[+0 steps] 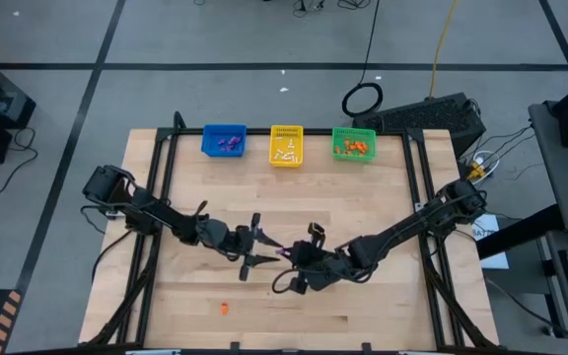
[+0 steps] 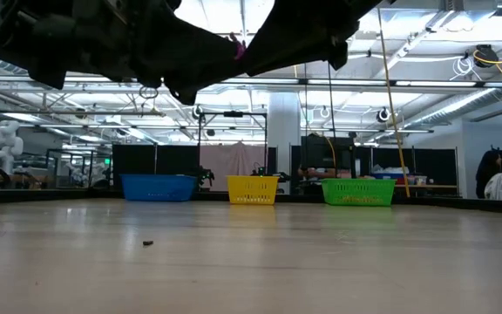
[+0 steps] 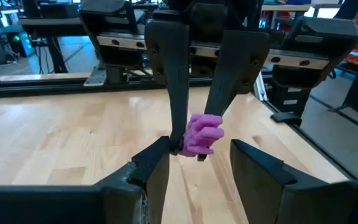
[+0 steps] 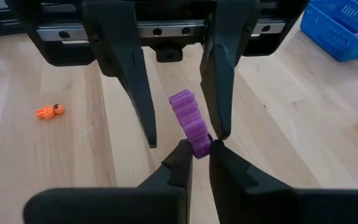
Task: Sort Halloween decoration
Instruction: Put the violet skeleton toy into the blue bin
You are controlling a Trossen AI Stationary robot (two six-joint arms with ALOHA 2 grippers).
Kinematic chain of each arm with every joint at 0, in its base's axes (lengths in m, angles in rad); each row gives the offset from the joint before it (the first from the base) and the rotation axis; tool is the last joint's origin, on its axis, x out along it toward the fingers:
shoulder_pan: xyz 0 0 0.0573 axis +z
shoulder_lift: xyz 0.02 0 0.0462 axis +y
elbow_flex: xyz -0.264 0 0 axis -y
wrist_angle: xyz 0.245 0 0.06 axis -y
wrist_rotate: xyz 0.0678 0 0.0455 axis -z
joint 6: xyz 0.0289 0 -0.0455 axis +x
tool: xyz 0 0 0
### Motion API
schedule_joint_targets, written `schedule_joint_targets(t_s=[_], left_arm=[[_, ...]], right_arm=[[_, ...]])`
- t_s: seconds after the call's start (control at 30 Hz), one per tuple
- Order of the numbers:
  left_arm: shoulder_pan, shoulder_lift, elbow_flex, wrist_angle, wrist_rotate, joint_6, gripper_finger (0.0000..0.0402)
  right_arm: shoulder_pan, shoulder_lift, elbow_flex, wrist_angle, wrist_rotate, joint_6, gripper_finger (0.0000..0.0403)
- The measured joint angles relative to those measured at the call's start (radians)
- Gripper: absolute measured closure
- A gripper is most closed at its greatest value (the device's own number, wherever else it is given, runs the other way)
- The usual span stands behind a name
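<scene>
High view: the two dark arms meet over the middle of the pale wooden table (image 1: 383,187), the left gripper (image 1: 256,248) facing the right gripper (image 1: 299,261) with a small purple plastic trinket (image 1: 282,253) between them. At twelve o'clock along the far edge stand a blue plastic basket (image 1: 224,141) holding purple pieces, a yellow plastic basket (image 1: 286,146) holding white ones and a green plastic basket (image 1: 353,144) holding orange ones. One small orange trinket (image 1: 223,308) lies alone at about seven o'clock from the grippers, near the front edge. Low view: both grippers hang well above the tabletop with the purple piece showing between them, and a small dark speck (image 2: 147,242) lies on the boards. Left wrist view: the left jaws stand wide apart, closed on nothing, with the purple piece just ahead. Right wrist view: the right jaws are pinched nearly together on the trinket's lower end, and the left fingers (image 4: 129,74) straddle its free end without closing. Judgement: a hand-over is in hand; the left gripper needs to close on the free end before the right lets go, then carry it to the blue basket at eleven o'clock. The orange piece remains unsorted.
</scene>
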Motion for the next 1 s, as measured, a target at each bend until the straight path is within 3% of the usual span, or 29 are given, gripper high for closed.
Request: schedule_joint_targets(t_s=[0.17,0.5,0.73,1.0], left_arm=[[-0.008,0.0,0.0,0.038,-0.003,-0.001,0.0267],[-0.019,0.0,0.0,0.057,-0.022,0.007,0.0386],[-0.019,-0.001,0.0,0.068,-0.034,0.031,0.039],[0.014,-0.114,0.0,-0.02,-0.05,0.063,0.0391]], right_arm=[[0.0,0.0,0.0,0.001,0.0,0.0,0.0373],[0.001,0.0,0.0,0.03,-0.005,-0.016,0.0373],[0.001,0.0,0.0,0.04,-0.005,-0.016,0.0358],[-0.008,-0.002,0.001,-0.002,-0.004,-0.039,0.0262]])
